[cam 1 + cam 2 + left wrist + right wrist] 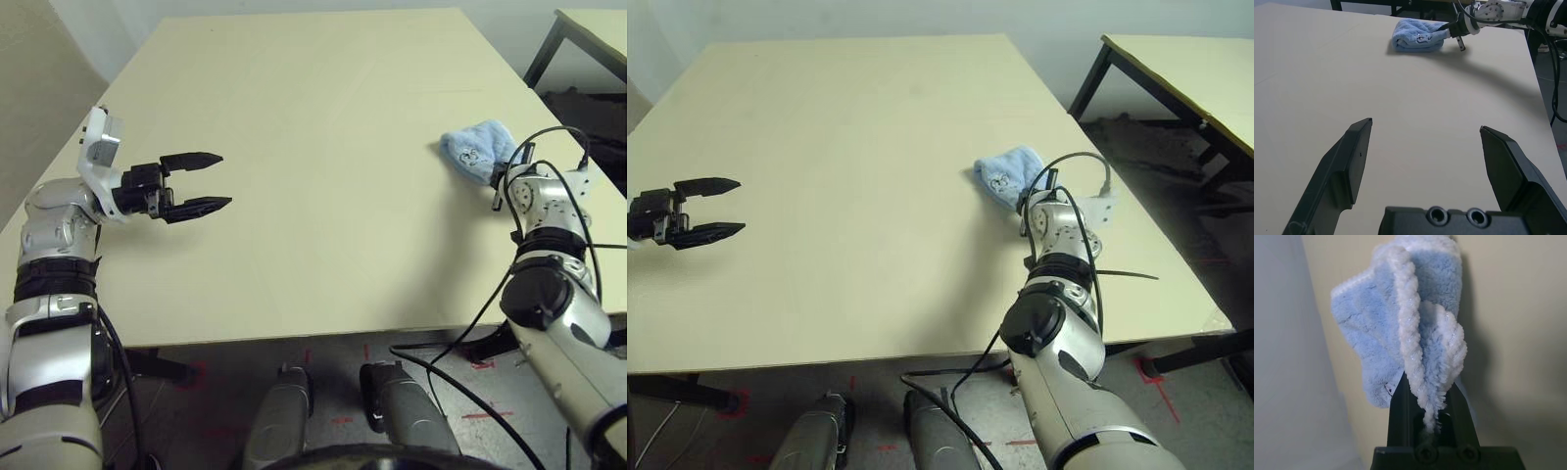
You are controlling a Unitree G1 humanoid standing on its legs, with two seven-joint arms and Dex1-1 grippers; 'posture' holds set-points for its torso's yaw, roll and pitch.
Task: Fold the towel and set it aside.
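Your right gripper (1431, 404) is clamping down on the small light-blue terry towel with white stitched edging (477, 150), its two black fingers (1400, 406) pinched together on a bunched fold of the cloth, and you can see the thick white edge running straight down between them. You're holding that towel near the right edge of the pale cream table (313, 127), folded into a compact bundle, its dark embroidered motif facing up on the top layer. From the left wrist view, the bundle is sitting low against the tabletop with the right gripper gripping one end of it. Over on the other side, your left gripper (208, 181) is hanging above the left part of the table, well apart from the towel, pointing level across the surface, its black fingers (1344, 171) spread wide with nothing between them. A second table with a dark frame (1176, 73) is standing off to the right.
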